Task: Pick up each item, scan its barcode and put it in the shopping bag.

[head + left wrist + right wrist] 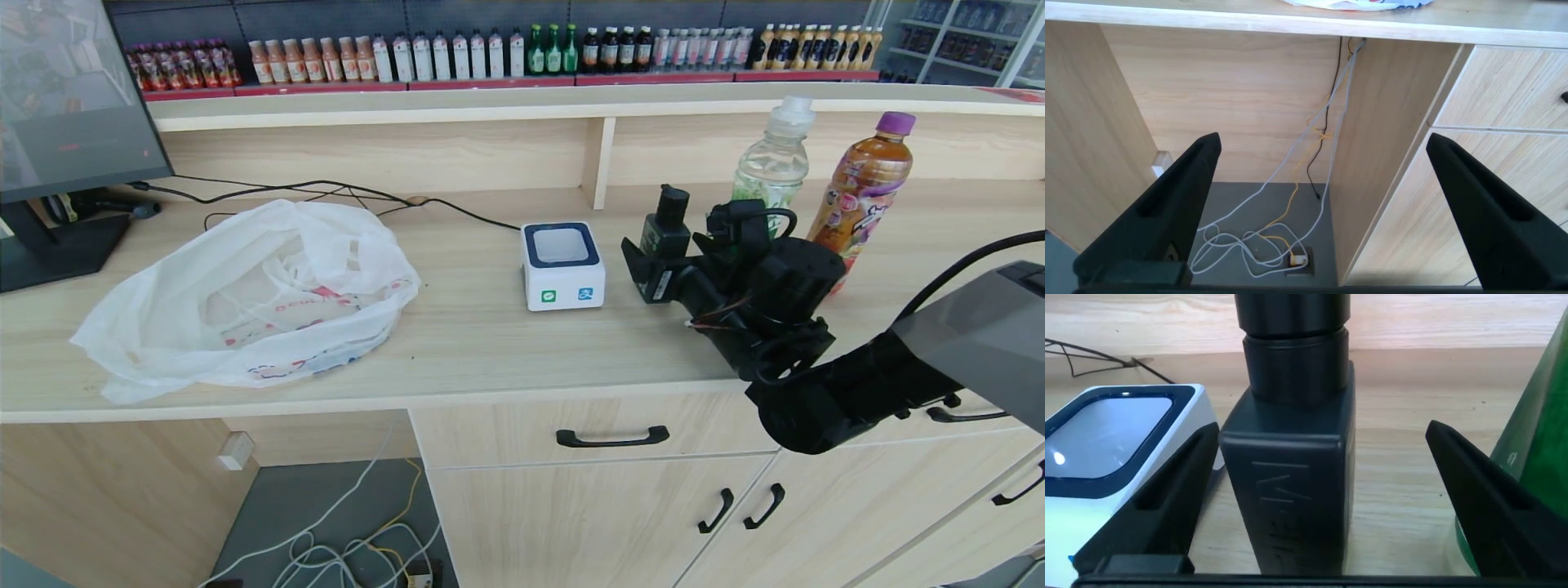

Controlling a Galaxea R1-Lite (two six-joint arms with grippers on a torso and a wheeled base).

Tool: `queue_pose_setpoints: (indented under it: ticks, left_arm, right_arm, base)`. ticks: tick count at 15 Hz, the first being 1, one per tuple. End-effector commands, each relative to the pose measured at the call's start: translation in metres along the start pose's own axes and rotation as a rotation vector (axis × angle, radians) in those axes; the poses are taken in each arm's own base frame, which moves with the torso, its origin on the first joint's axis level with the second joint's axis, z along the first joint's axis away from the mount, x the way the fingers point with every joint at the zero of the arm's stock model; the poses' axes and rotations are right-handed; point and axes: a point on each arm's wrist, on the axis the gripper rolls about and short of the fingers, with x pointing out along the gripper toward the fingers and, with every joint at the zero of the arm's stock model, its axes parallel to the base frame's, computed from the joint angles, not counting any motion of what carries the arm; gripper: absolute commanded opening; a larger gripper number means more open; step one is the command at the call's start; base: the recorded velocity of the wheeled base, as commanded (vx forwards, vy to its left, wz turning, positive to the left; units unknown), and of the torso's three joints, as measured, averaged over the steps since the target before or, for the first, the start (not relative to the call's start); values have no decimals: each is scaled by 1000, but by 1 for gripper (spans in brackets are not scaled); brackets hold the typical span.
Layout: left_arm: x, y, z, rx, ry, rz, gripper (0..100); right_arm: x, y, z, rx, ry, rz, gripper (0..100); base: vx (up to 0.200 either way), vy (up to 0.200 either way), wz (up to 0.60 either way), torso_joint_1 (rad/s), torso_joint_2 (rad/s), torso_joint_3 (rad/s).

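**On the bench: right fingers spread around the dark bottle**

Across the whole scene the pale wooden bench (473, 343) is stretching, and a long shelf (506, 82) of drinks is running behind it. At the far left of the bench a dark monitor (73, 90) is standing on its base.

Next up, the white shopping bag (253, 298) is lying slumped and crumpled on the left half of the bench, well apart from everything else in play.

Over on the right side, the right gripper (673, 249) is hovering low over the bench with its fingers (1167, 506) released and spread wide. They are flanking the dark bottle without clamping it; one finger is sitting close beside the bottle and the other is standing clearly off it.

Down below the bench edge, the left gripper (1323, 147) is hanging with its fingers (1176, 204) also released and held wide. It is facing the open recess under the bench, where loose cables (1274, 220) are trailing to the floor.

Behind the right arm, the orange drink bottle (865, 184) with the purple cap is standing upright, and the clear bottle (774, 159) with the green label is standing just beside it.

Mid-bench, the white scanner (562, 265) is sitting with its window facing up, between the bag and the right gripper.

Smallest of all, the dark bottle (668, 216), square-bodied with a black cap, is standing upright between the open fingers, near the scanner.
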Motion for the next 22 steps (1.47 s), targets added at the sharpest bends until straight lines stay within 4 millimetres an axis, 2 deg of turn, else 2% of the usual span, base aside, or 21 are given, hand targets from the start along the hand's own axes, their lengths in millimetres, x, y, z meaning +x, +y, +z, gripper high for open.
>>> queue_pose_setpoints:
  ticks: [1, 6, 22]
  left_arm:
    - [0, 0, 0, 0, 0, 0, 100]
    - [0, 0, 0, 0, 0, 0, 100]
    - [0, 0, 0, 0, 0, 0, 100]
  right_arm:
    - [2, 1, -2, 1, -1, 1, 100]
    - [5, -12, -5, -9, -2, -22, 100]
    - [11, -14, -19, 24, 17, -33, 100]
  base:
    - [0, 0, 0, 0, 0, 0]
    - [0, 0, 0, 0, 0, 0]
    - [0, 0, 0, 0, 0, 0]
